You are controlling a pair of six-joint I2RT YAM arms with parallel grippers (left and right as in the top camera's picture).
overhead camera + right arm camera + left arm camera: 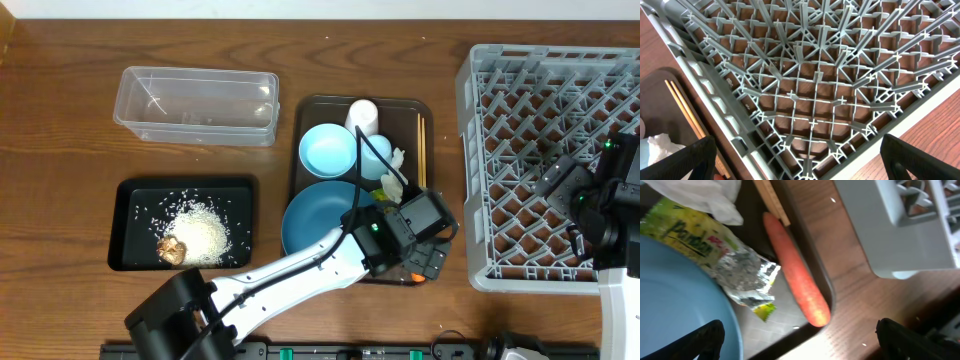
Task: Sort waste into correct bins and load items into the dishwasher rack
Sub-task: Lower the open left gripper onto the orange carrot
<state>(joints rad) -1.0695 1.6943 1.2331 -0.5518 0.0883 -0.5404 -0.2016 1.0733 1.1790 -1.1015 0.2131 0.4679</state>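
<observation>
The grey dishwasher rack (548, 150) fills the right side of the table (60, 120), the right claw (800, 167) hanging over its lattice with fingers (675, 160) spread wide. Beside it on the brown serving tray (312, 112), next to the dark-blue plate (675, 300), the left claw (800, 345) hovers open and empty above the orange carrot (796, 277), which lies along the tray's rim, just beside the crumpled foil wrapper (720, 250).

Overhead: left arm (290, 272) covers the dark-blue plate's (310, 215) near right part and the serving tray's (318, 108) near right corner. The carrot (795, 275) is all but hidden overhead under left end effector (425, 262). Left wrist: plate cut by left and bottom edges; tissue (695, 195), chopsticks (770, 200) cut by top edge; rack (885, 230) corner blurred. Right wrist: rack runs past top and right edges.
</observation>
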